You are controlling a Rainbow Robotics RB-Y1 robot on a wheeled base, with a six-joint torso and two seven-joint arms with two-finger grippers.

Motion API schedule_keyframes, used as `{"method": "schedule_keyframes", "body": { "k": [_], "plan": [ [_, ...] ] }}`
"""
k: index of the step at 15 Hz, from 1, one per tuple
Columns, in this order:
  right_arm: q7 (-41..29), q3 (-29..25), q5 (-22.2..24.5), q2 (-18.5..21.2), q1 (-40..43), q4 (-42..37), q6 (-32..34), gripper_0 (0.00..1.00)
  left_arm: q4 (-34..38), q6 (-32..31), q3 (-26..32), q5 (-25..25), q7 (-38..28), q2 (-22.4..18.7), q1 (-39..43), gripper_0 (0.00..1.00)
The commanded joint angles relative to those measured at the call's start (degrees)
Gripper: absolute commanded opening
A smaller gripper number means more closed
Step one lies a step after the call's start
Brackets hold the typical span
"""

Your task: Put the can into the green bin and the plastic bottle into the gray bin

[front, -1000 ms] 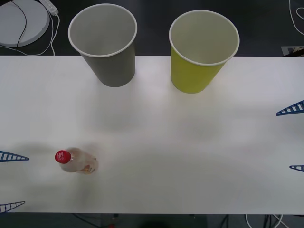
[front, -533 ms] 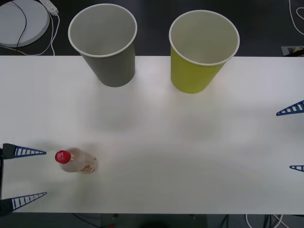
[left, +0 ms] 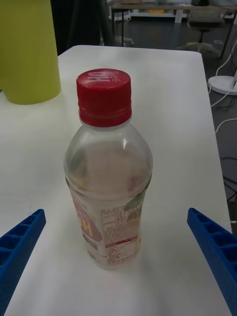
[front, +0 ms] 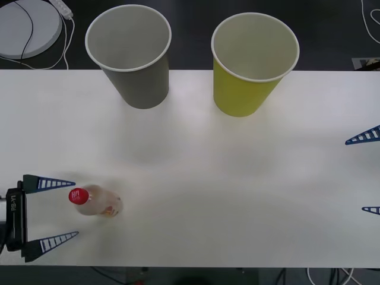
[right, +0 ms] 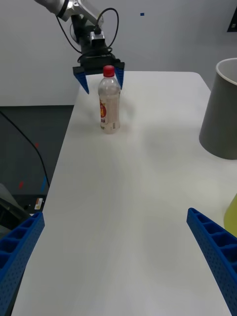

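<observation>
Standing upright on the white table [front: 196, 178], near its front left corner: the plastic bottle [front: 95, 202], clear body, red cap, red-and-yellow label

Left gripper [front: 66, 209] at the table's left edge, level with the bottle, fingers spread wide apart, nothing between them yet. Front view puts the two blue fingertips [front: 56, 183] just short of the bottle's cap, one on the far side and one on the near side, no contact visible. Left wrist view agrees: bottle centred ahead of the spread fingers, clear of both, with a bit of table showing on each side

Right wrist view looks across the table at the same bottle [right: 109, 100] with the left gripper [right: 101, 80] right behind it, fingers pointing forward on either side of the cap

Right gripper [front: 367, 172] sits at the table's right edge, also spread open and holding nothing, well apart from the bottle

Gray bin [front: 132, 56] and green bin [front: 252, 62] both upright at the table's far edge, side by side with a gap between, gray on the left, green on the right. Visible insides look bare

Round white disc with a cable [front: 27, 24] lies on the dark floor beyond the far left corner
</observation>
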State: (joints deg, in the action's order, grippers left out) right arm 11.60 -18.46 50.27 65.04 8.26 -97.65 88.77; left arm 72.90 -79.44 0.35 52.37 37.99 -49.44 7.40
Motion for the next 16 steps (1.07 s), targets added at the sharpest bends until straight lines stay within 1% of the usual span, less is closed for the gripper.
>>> {"method": "schedule_keyframes", "body": {
  "k": [1,5,12,16],
  "plan": [
    [0.0,0.0,0.0,0.0,0.0,0.0,0.0,1.0,0.9,0.8,0.0,0.0,-0.5,1.0,-0.1,1.0],
    [0.0,0.0,0.0,0.0,0.0,0.0,0.0,1.0,2.2,2.2,-1.1,0.0,-1.3,2.2,-0.5,1.0],
    [0.0,0.0,0.0,0.0,0.0,0.0,0.0,1.0,2.5,5.1,-5.1,-1.2,-2.1,2.8,-2.8,1.0],
    [0.0,0.0,0.0,0.0,0.0,0.0,0.0,1.0,2.9,5.7,-5.7,-1.2,-2.6,4.6,-3.2,1.0]
  ]
}}
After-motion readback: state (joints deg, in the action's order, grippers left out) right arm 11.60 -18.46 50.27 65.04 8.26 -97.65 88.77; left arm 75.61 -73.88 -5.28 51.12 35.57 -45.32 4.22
